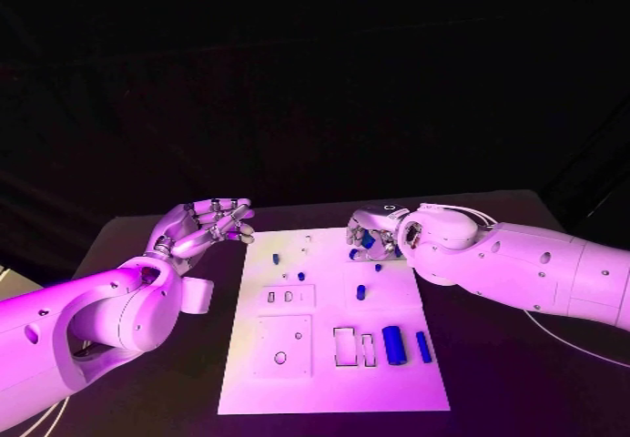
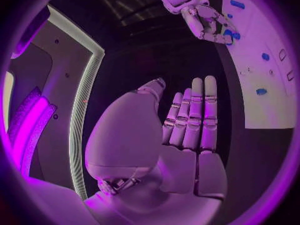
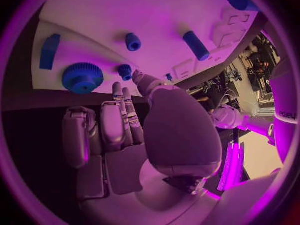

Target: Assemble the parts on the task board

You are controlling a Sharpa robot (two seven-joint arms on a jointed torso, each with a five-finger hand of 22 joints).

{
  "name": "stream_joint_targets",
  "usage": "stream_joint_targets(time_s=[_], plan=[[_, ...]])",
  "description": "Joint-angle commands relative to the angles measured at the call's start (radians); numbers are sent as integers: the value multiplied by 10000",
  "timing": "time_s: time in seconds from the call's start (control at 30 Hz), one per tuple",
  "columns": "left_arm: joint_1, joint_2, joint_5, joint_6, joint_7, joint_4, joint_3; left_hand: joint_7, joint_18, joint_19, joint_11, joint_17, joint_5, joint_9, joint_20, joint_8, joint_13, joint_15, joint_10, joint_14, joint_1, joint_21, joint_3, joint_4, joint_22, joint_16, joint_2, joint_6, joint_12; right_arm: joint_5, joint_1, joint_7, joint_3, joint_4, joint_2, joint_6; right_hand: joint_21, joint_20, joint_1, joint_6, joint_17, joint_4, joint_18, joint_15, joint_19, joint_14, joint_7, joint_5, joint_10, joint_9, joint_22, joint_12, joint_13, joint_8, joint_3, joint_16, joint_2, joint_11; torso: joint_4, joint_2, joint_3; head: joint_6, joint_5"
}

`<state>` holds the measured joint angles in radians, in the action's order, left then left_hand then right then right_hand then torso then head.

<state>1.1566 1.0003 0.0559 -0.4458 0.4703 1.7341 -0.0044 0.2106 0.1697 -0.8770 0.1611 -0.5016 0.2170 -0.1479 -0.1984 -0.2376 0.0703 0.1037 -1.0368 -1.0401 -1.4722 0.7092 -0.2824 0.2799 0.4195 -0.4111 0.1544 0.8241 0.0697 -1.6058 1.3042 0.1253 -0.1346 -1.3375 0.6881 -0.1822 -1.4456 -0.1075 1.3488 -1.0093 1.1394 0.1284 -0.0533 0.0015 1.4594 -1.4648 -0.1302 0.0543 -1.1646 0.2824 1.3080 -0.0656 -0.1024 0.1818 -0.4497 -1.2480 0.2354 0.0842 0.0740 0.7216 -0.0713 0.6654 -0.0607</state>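
Note:
The white task board [image 1: 329,382] lies in the middle of the table. Blue parts sit on it: a thick cylinder [image 1: 392,345] and a thin bar [image 1: 422,346] near its right edge, and a small peg [image 1: 361,292] further up. My right hand [image 1: 374,235] hovers over the board's far right corner, fingers pointing down. There its fingertips [image 3: 117,89] reach close to a small peg [image 3: 125,71], beside a blue gear [image 3: 82,77] and a blue block [image 3: 49,51]; whether they touch it I cannot tell. My left hand [image 1: 210,228] is raised off the board's far left corner, its fingers [image 2: 195,112] partly bent and holding nothing.
Rectangular recesses [image 1: 352,347] and a square plate [image 1: 284,346] mark the board's near half. Two more small blue pegs [image 1: 300,275] stand near the board's far left. Black table surface [image 1: 499,364] surrounds the board on all sides.

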Motion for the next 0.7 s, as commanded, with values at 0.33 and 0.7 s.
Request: stream_joint_targets(time_s=[0.33, 0.7], plan=[[46, 17, -93, 307, -19, 18, 21, 75, 94, 119, 23, -54, -41, 16, 9, 52, -11, -11, 19, 89, -26, 137, -127, -30, 71, -83, 18, 37, -36, -132, -49, 190, -5, 166, -113, 133, 17, 33, 8, -216, -42, 80, 96, -8, -27, -261, 28, 56, -160, 80, 702, -18, -49, 87, -265, -36, -228, -62, -14, 47, -27, 53, 41], [72, 26, -100, 380, -48, -49, 22, 79, 92, 171, 30, -81, -45, 19, 2, 61, -14, -3, 42, 122, -33, 195, -163, -35, 113, -87, 3, 29, -42, -174, -66, 213, -15, 190, -164, 268, -20, 43, 58, -301, -26, 31, 106, -25, -9, -256, 56, 53, -246, 134, 764, -17, -67, 138, -407, -76, -194, -80, -9, 73, -43, 34, 29]])
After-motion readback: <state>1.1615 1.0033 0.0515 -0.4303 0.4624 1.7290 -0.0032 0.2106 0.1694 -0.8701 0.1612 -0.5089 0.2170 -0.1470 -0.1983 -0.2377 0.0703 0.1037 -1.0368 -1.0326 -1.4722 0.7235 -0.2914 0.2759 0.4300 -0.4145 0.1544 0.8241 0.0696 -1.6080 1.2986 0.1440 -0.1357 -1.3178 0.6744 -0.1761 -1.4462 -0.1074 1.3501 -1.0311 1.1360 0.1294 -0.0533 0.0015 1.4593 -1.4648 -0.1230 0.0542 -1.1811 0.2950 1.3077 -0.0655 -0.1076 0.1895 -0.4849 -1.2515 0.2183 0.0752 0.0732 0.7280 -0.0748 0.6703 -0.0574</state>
